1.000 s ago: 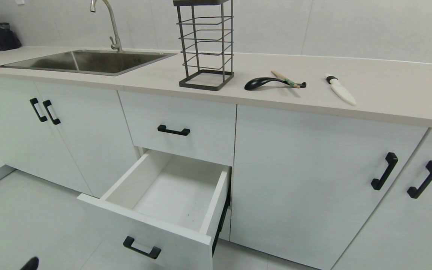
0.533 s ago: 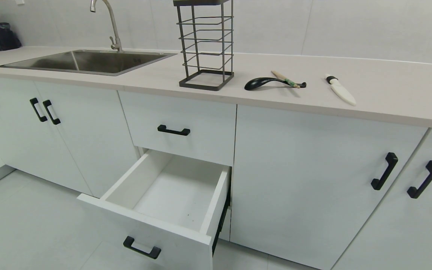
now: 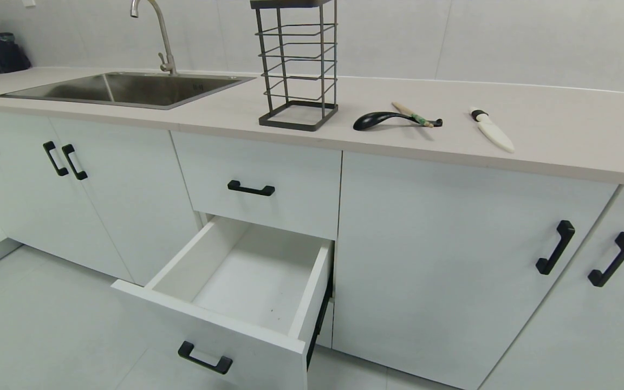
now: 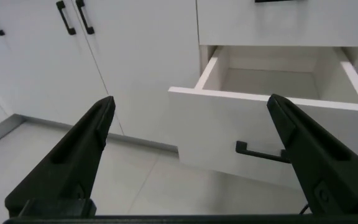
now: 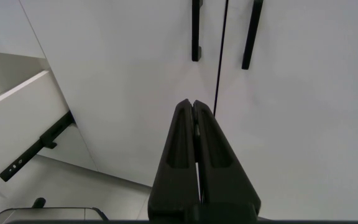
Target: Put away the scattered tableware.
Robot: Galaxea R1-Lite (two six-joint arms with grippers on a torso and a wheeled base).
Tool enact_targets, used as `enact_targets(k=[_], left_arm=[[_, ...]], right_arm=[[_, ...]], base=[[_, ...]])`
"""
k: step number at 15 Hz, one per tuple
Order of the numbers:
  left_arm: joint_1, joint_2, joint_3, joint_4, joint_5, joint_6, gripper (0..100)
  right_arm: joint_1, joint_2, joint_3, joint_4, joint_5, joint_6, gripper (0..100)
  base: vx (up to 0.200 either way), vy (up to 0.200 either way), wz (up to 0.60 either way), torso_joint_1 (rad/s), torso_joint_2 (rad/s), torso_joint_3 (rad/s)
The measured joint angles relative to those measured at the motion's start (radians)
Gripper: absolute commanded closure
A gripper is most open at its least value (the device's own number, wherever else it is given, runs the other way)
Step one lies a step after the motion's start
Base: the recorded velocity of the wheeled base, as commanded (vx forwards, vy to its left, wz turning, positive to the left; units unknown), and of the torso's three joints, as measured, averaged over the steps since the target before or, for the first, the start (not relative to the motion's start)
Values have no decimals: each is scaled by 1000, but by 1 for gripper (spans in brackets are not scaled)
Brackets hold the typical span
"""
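Low before the open drawer [image 4: 216,118], the left fingers [image 4: 92,143] gape wide, empty; the right fingers [image 5: 184,127], pressed together, face cabinet doors [image 5: 135,74].

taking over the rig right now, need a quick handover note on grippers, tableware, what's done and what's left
Left gripper: open, holding nothing, low in front of the open lower drawer.
Right gripper: shut, holding nothing, facing the cabinet doors.
Things: black spoon, wooden chopsticks lying across its handle, and white knife all lie on the counter, right of the wire rack.
Done: drawer pulled out.
Left: all three pieces to pick up and put away; none is in the drawer or rack yet.
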Motion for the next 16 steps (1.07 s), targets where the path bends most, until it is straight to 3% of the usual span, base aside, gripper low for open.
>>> enact_targets(k=[1,2,4,5,6,7,8,10,13,16], left_arm=[[0,0,0,-2,15,18,0],[0,0,0,-1,-6,5,0],[0,0,0,3,-94,-84,0],[0,0,0,5,-103,-116,0],[0,0,0,6,-106,-118,0],[0,0,0,6,-106,-97,0],[0,0,0,2,-106,-56,0],[0,0,0,4,-105,-41,0],[0,2,0,56,-116,-125,0],[0,1,0,69,-124,-133,0]], right_arm=[[0,0,0,0,0,0,100],[0,0,0,0,0,0,100],[0,0,0,0,0,0,100],[0,0,0,0,0,0,100],[0,0,0,0,0,0,100],[0,0,0,0,0,0,100],[0,0,0,0,0,0,100],[0,0,0,0,0,0,100],[0,0,0,0,0,-2,100],[-1,0,0,0,0,-8,100]], base=[[0,0,0,0,0,0],[0,0,0,0,0,0],[0,0,0,0,0,0],[0,0,0,0,0,0],[0,0,0,0,0,0],[0,0,0,0,0,0],[0,0,0,0,0,0],[0,0,0,0,0,0],[0,0,0,0,0,0],[0,0,0,0,0,0]])
